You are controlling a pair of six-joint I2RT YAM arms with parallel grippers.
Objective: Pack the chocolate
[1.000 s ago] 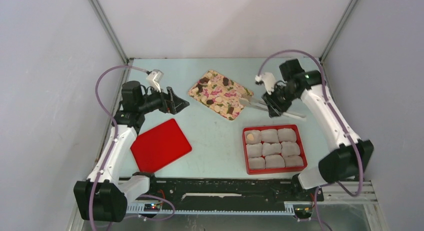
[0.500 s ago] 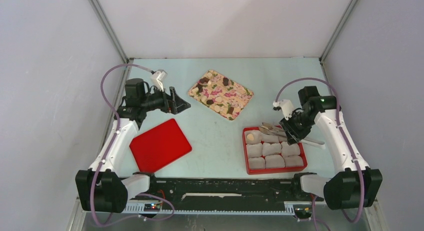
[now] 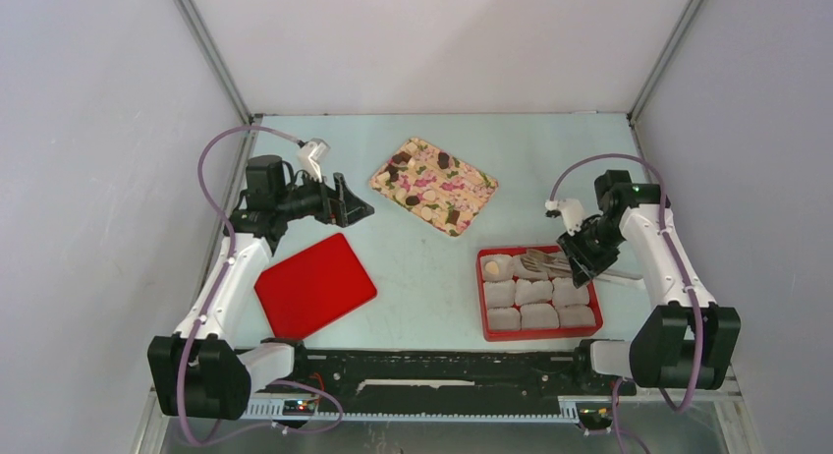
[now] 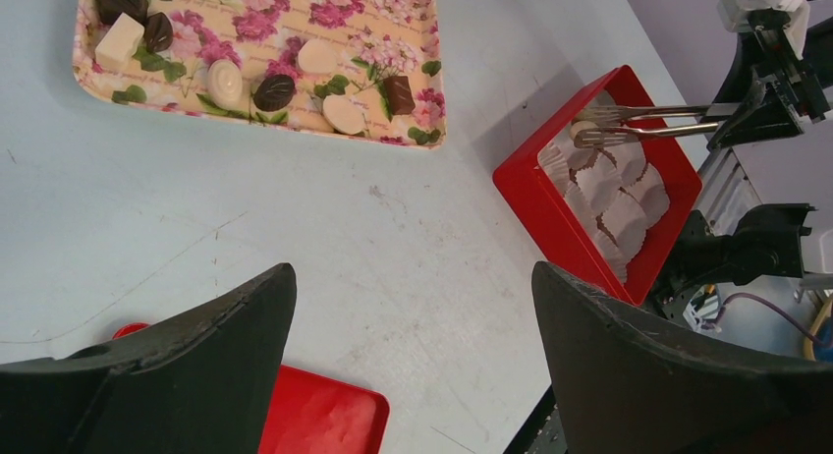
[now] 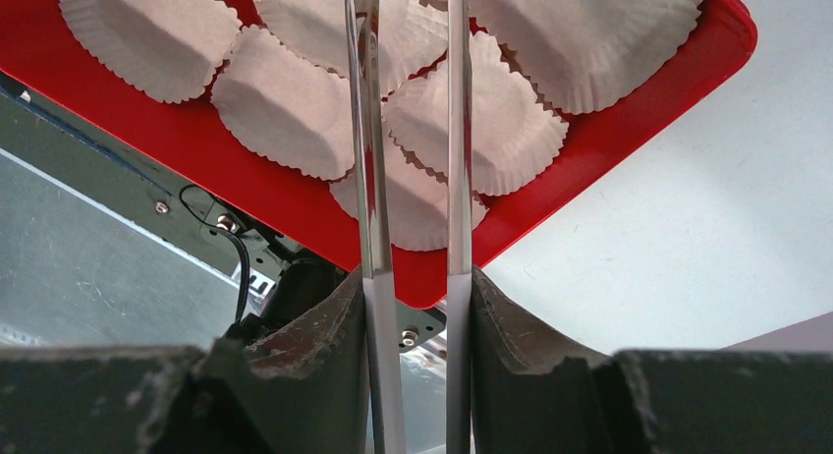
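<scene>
Top: my right gripper, pinching the tongs, has swung from the flowered tray to over the red box; delivery looks underway.
Left wrist: left gripper spread; chocolate mostly beyond the box, on the tray.
Right wrist: tongs above the box's paper cups.

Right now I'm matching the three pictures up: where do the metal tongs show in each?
Top external: metal tongs, right of centre, over the red box.
Left wrist: tongs upper right, over the box's upper corner.
Right wrist: tongs centre, two upright bars.
Shared landmark: the red box of paper cups.
</scene>
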